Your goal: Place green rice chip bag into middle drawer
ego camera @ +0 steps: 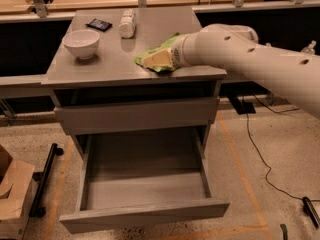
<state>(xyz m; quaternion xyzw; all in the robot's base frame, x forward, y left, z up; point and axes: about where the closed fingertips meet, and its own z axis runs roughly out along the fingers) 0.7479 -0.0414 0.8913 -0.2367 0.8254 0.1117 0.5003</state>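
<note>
The green rice chip bag (165,44) is found at the near right of the cabinet top (105,70), partly covered by the gripper (157,59); whether it is clamped cannot be told.

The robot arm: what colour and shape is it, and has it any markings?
The arm is a thick, rounded, off-white tube with small dark round holes along it. Its gripper, at the green rice chip bag on the cabinet top, is mostly hidden.

White arm (250,54) outstretched, wrist level, pincer (161,59) low over the cabinet top (112,61).
</note>
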